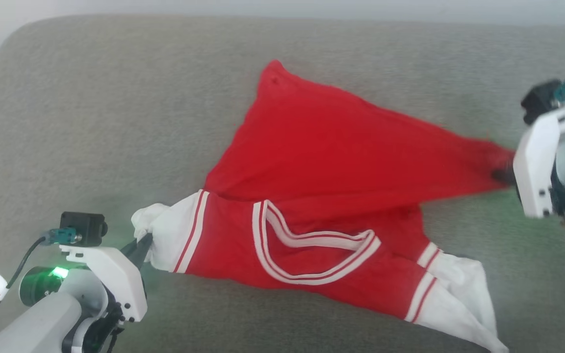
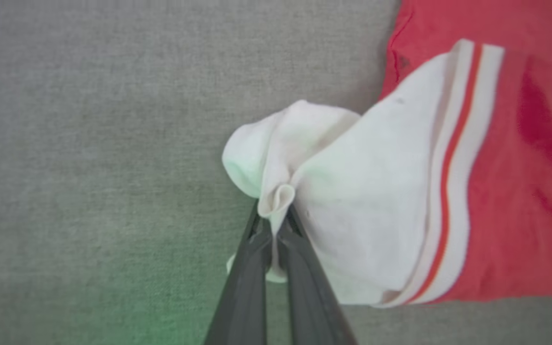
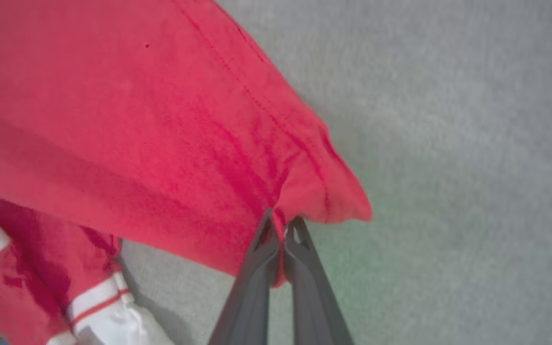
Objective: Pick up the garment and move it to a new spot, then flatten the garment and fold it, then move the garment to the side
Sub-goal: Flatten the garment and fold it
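You have bare grey upholstery (image 1: 91,122) along the far side and at the left. The garment (image 1: 321,162) blocks the middle, stretched between the left gripper (image 1: 144,243) and the right gripper (image 1: 501,175), its lower part trailing near right.

Soft matt cloth garment (image 1: 321,147), coarse woven grey couch fabric (image 1: 91,122)

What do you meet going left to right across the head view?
In order: left gripper → white sleeve → striped neckline → right gripper. Both grippers are shut on the garment.
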You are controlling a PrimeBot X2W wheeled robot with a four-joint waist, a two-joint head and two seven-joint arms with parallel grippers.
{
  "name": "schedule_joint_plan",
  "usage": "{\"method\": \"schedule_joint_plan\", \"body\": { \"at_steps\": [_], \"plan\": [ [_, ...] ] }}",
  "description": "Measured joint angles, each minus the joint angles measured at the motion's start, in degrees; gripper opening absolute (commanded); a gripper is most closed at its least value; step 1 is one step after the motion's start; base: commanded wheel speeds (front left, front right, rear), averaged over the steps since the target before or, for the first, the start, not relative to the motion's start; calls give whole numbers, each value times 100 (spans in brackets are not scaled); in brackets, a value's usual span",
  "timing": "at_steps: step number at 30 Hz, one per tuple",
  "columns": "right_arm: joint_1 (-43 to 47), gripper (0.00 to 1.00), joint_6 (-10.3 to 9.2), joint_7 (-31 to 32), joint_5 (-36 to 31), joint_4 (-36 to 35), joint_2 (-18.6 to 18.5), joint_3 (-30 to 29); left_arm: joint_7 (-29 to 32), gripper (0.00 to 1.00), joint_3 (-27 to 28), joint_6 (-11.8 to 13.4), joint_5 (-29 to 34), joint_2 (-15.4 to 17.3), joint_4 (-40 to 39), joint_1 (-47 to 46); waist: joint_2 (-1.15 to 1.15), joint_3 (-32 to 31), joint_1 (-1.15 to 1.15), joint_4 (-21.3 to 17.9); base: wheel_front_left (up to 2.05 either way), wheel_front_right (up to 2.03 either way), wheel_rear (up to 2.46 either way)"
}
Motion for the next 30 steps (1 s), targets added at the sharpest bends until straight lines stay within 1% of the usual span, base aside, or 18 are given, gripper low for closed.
{"method": "schedule_joint_plan", "body": {
  "at_steps": [4,8,10,14,16,17,18,19,23,26,30],
  "plan": [
    [761,0,0,190,118,-579,-218,-309,12,0,19,71,-48,107,-148,82,0,-85,0,-234,0,0,0],
    [1631,0,0,296,137,-1055,-276,-794,53,0,36,118,-68,193,-271,93,0,-111,0,-393,0,0,0],
    [2043,0,0,293,86,-1238,-209,-1056,55,0,40,138,-68,202,-322,93,0,-97,0,-435,0,0,0],
    [2618,0,0,177,-170,-1415,136,-1569,77,0,38,170,-68,226,-354,93,0,-59,0,-495,0,0,0],
    [2764,0,0,60,-349,-1357,371,-1775,77,0,38,177,-68,226,-355,93,0,-49,0,-524,0,0,0],
    [2816,22,0,-1,-441,-1283,495,-1878,78,0,37,176,-69,225,-357,94,0,-44,0,-536,0,0,0],
    [2833,56,0,-58,-575,-1222,589,-1950,78,0,33,176,-69,227,-357,94,0,-39,0,-545,0,0,0],
    [2834,100,1,-70,-689,-1177,677,-1994,78,0,31,175,-68,226,-356,94,0,-37,0,-552,0,0,0],
    [2887,100,13,-13,-892,-1230,959,-2116,80,0,16,151,-69,226,-344,104,0,-60,0,-564,0,0,0],
    [2979,100,13,102,-1013,-1528,977,-2249,78,0,7,151,-69,224,-343,132,0,-94,0,-562,0,0,0],
    [3068,100,-1,353,-1096,-2201,965,-2561,71,0,-4,176,-80,223,-353,179,0,-147,0,-534,0,0,0]
  ]
}}
